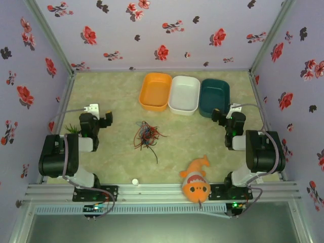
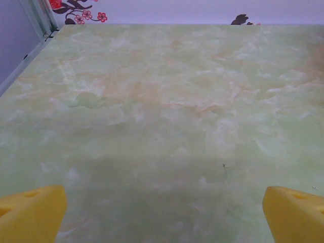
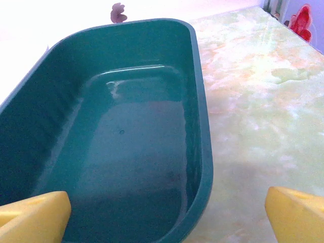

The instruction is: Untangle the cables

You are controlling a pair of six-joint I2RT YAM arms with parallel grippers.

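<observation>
Cables [image 1: 146, 135] tangled, untouched; left tool [image 2: 163, 215], right tool [image 3: 164, 217] wide open, empty.

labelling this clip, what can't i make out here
cables, top view: too small to count wires or trace crossings.
small white object by the near rail, top view: too small to identify.
green thing, top view: partly hidden by the left arm.
teal tray, right wrist view: left side cut by the frame edge.

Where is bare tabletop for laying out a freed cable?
Free: the marbled tabletop between the tangled red, blue and black cables and the left gripper, and between them and the right gripper. Crowded: the far edge, with orange tray, white tray and teal tray side by side.
</observation>
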